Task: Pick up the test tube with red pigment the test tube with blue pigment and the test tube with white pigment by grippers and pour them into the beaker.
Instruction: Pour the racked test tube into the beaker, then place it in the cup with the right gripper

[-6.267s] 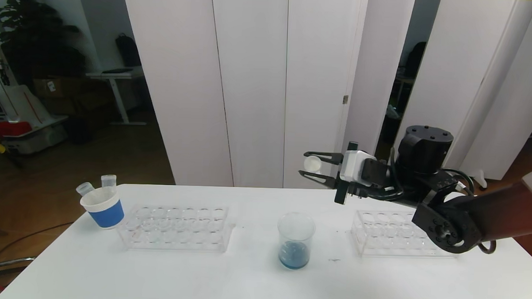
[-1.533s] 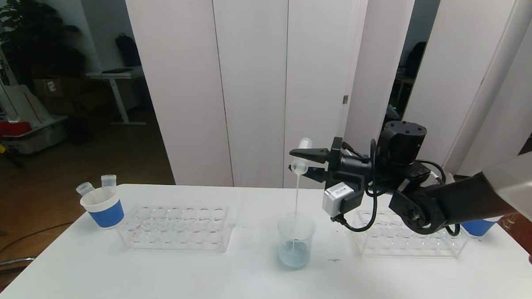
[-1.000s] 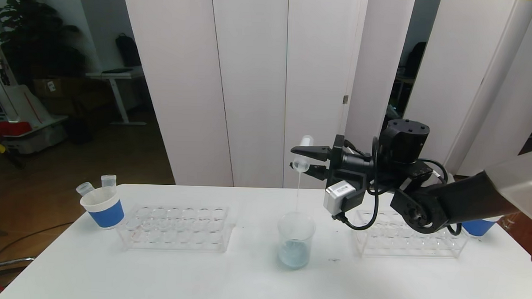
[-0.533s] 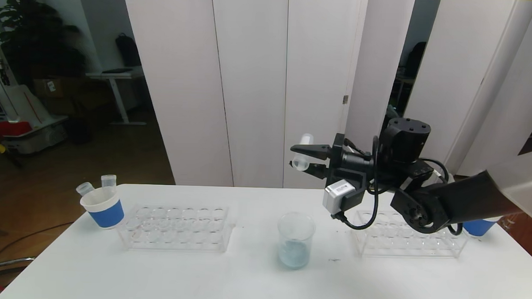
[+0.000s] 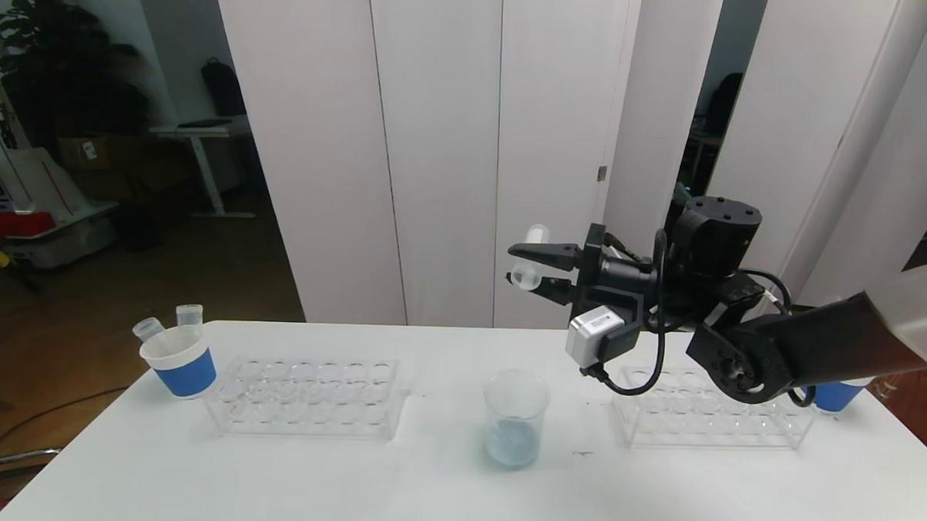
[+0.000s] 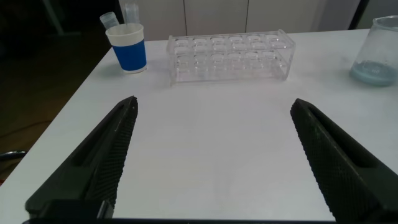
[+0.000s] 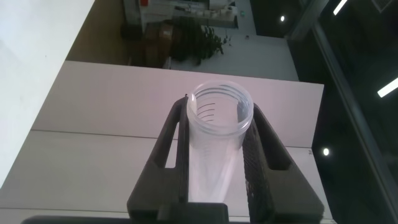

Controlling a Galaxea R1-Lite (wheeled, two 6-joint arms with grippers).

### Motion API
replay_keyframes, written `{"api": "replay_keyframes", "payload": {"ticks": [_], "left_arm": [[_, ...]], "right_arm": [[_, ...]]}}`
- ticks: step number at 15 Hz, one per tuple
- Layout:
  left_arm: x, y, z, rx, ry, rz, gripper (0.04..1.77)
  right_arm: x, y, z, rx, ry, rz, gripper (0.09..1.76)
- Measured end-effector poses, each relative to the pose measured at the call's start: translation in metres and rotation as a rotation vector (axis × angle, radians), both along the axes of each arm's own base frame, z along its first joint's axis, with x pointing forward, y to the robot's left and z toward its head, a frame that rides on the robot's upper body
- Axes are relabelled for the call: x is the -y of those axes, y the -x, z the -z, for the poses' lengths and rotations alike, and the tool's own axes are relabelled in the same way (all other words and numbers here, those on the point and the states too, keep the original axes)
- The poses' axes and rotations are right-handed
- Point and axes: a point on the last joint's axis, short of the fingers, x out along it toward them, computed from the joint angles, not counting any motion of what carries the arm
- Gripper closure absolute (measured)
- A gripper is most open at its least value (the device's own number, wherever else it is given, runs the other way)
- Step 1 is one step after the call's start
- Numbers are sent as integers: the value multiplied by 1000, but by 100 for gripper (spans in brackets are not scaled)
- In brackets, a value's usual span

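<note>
White surface [image 5: 424, 490] carries the beaker [image 5: 514, 418], holding pale blue liquid. Two clear racks flank the beaker: one [image 5: 308, 395] to its left, one [image 5: 708, 417] to its right. Above the beaker and slightly right, the right end effector [image 5: 530, 267] pinches the tilted test tube with white pigment [image 5: 529, 255]. Near the beaker's left, low over the surface, the left end effector [image 6: 214, 162] is spread wide.

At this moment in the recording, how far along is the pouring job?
Done: the beaker holds pale blue liquid, so blue and white appear poured. In hand: the right gripper is shut on the test tube with white pigment, tilted above the beaker with no stream falling. Left: no red tint is visible in the beaker. The left gripper is open and empty above the table.
</note>
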Motion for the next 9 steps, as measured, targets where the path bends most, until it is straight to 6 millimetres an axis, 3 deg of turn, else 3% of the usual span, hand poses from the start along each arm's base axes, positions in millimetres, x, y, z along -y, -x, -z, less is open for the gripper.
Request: {"api": "replay_keyframes", "payload": {"ticks": [6, 9], "left_arm": [[0, 0, 0, 0, 0, 0, 6], [0, 0, 0, 0, 0, 0, 6]], "right_arm": [[8, 6, -16, -57, -39, 26, 128], [18, 6, -16, -139, -80, 124, 128]]}}
